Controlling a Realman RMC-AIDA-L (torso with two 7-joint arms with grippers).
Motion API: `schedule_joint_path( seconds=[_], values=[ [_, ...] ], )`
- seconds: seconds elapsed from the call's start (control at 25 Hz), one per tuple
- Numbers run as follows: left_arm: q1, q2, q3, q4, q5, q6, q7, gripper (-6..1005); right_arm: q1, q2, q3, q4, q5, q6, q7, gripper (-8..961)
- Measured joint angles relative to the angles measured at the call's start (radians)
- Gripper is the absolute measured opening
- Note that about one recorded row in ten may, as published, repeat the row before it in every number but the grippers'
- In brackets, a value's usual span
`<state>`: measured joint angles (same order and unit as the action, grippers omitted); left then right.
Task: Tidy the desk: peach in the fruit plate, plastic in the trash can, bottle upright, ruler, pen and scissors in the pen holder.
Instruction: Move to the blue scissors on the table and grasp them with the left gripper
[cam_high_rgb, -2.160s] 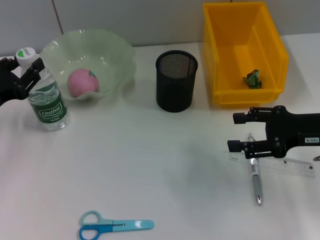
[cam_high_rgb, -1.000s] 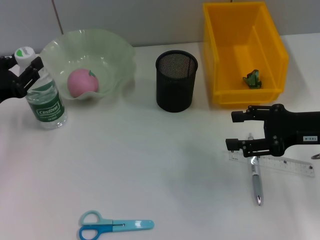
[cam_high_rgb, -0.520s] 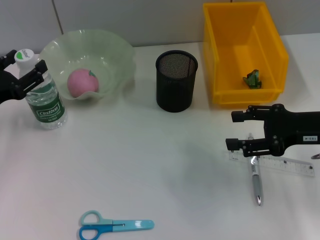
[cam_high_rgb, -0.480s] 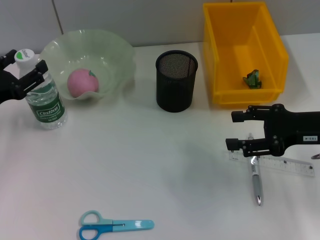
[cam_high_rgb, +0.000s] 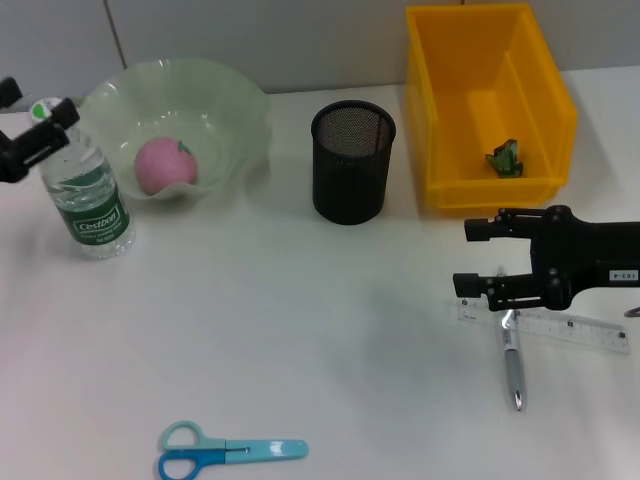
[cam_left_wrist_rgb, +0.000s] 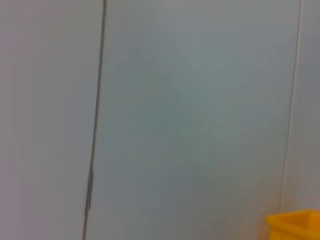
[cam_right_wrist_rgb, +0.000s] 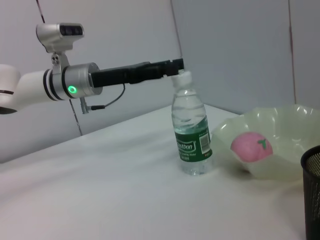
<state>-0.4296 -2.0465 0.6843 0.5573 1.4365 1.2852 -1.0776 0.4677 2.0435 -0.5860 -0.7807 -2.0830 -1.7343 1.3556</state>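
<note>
The bottle (cam_high_rgb: 88, 196), now upright beside the fruit plate (cam_high_rgb: 236, 104), is seen released as the left gripper (cam_high_rgb: 28, 140), jaws spread, is drawn back from its cap, while the right gripper (cam_high_rgb: 478, 258), jaws parted, is poised over the ruler (cam_high_rgb: 580, 333).

The desk holds one water bottle (cam_high_rgb: 87, 190), one pale green fruit plate (cam_high_rgb: 230, 110) with one peach (cam_high_rgb: 164, 164) in it, one black mesh pen holder (cam_high_rgb: 352, 162), and one yellow bin (cam_high_rgb: 488, 105) containing one green scrap of plastic (cam_high_rgb: 505, 157). There is also one pen (cam_high_rgb: 513, 365), one clear ruler (cam_high_rgb: 580, 331) and one pair of blue scissors (cam_high_rgb: 230, 451). Two grippers show: the left gripper (cam_high_rgb: 30, 135) and the right gripper (cam_high_rgb: 478, 258).
</note>
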Motion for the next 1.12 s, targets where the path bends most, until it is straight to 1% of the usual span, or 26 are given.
schedule_joint_path(
  seconds=[0.04,0.08,0.12,0.24,0.28,0.36,0.4,0.44,0.48,0.52,0.56,0.6,0.64,0.68,0.8,0.84,0.88,1.0,1.04,1.08,1.12],
  values=[
    [0.007,0.004,0.007,0.023,0.006,0.01,-0.039,842,-0.001,-0.001,0.0,0.0,0.004,-0.002,0.001,795],
    [0.007,0.004,0.007,0.023,0.006,0.01,-0.039,842,-0.001,-0.001,0.0,0.0,0.004,-0.002,0.001,795],
    [0.025,0.025,0.032,0.094,0.032,0.045,-0.164,842,-0.001,-0.001,0.0,0.0,0.005,-0.003,0.001,795],
    [0.04,0.045,0.051,0.152,0.061,0.097,-0.252,840,-0.001,-0.001,0.0,0.001,0.005,-0.003,0.004,796],
    [0.047,0.058,0.054,0.195,0.089,0.154,-0.308,839,-0.001,-0.001,0.0,0.001,0.005,-0.003,0.004,796],
    [0.048,0.07,0.055,0.24,0.13,0.218,-0.358,837,-0.001,-0.002,0.0,0.001,0.005,-0.004,0.005,796],
    [0.048,0.07,0.055,0.24,0.13,0.218,-0.358,836,-0.001,-0.002,0.0,0.001,0.005,-0.004,0.005,796],
    [0.046,0.076,0.055,0.272,0.17,0.274,-0.387,835,-0.001,-0.002,0.0,0.002,0.006,-0.004,0.007,796],
    [0.046,0.076,0.055,0.272,0.17,0.274,-0.387,834,-0.001,-0.002,0.0,0.002,0.006,-0.004,0.007,796],
    [0.045,0.077,0.056,0.287,0.191,0.304,-0.399,833,0.0,-0.002,0.0,0.002,0.006,-0.004,0.009,796],
    [0.039,0.078,0.057,0.314,0.23,0.36,-0.418,831,0.003,-0.002,-0.001,0.001,0.006,-0.004,0.014,795],
    [0.039,0.078,0.057,0.314,0.23,0.36,-0.418,830,0.003,-0.002,-0.001,0.001,0.006,-0.004,0.014,795],
    [0.03,0.078,0.057,0.329,0.261,0.402,-0.436,829,0.004,-0.002,-0.004,0.001,0.006,-0.005,0.015,795],
    [0.03,0.078,0.057,0.329,0.261,0.402,-0.436,828,0.004,-0.002,-0.007,0.001,0.005,-0.008,0.015,795],
    [0.007,0.078,0.059,0.348,0.312,0.476,-0.476,825,0.005,-0.002,-0.014,-0.004,-0.004,-0.031,0.016,794],
    [-0.012,0.077,0.061,0.369,0.35,0.519,-0.51,824,0.004,-0.005,-0.016,-0.005,-0.005,-0.05,0.016,794],
    [-0.012,0.077,0.061,0.369,0.35,0.519,-0.51,823,0.004,-0.005,-0.016,-0.005,-0.005,-0.05,0.016,794],
    [-0.036,0.063,0.086,0.428,0.418,0.556,-0.567,820,0.003,-0.015,-0.017,-0.006,-0.006,-0.085,0.016,793],
    [-0.052,0.054,0.12,0.473,0.46,0.56,-0.614,819,0.003,-0.023,-0.027,-0.006,-0.006,-0.104,0.016,793],
    [-0.052,0.054,0.12,0.473,0.46,0.56,-0.614,818,0.003,-0.023,-0.027,-0.006,-0.006,-0.104,0.016,793],
    [-0.062,0.051,0.146,0.501,0.487,0.561,-0.644,817,0.003,-0.029,-0.037,-0.006,-0.006,-0.114,0.016,792]
  ],
)
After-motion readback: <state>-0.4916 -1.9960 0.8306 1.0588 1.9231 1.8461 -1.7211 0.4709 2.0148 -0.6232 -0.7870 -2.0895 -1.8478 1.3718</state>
